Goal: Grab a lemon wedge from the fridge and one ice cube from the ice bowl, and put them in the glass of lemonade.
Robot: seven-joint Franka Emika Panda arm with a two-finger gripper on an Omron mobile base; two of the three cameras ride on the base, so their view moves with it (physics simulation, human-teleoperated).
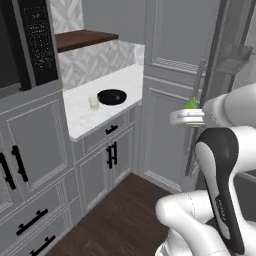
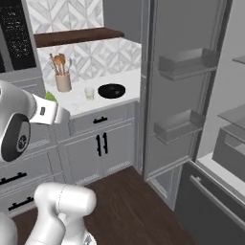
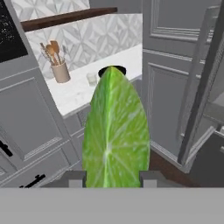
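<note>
My gripper (image 3: 111, 177) is shut on the lemon wedge (image 3: 114, 131), a green slice standing upright between the two fingertips. The wedge (image 1: 191, 104) pokes up from the white hand in mid-air, in front of the tall cabinet and away from the counter. On the white marble counter (image 1: 87, 117) the black ice bowl (image 1: 111, 96) sits beside the small glass of lemonade (image 1: 94, 103). In the hand view the wedge hides most of the bowl (image 3: 114, 68), with the glass (image 3: 92, 79) to its left. The fridge door (image 2: 182, 95) stands open, and the pale inside (image 2: 229, 119) shows on the right.
A tan cup with wooden spoons (image 2: 62, 80) stands at the back of the counter. A dark wooden shelf (image 1: 82, 37) hangs above it, and a black oven front (image 1: 35, 42) is on the left. Grey cabinets with black handles (image 1: 112, 155) run below, above the dark wood floor (image 2: 129, 201).
</note>
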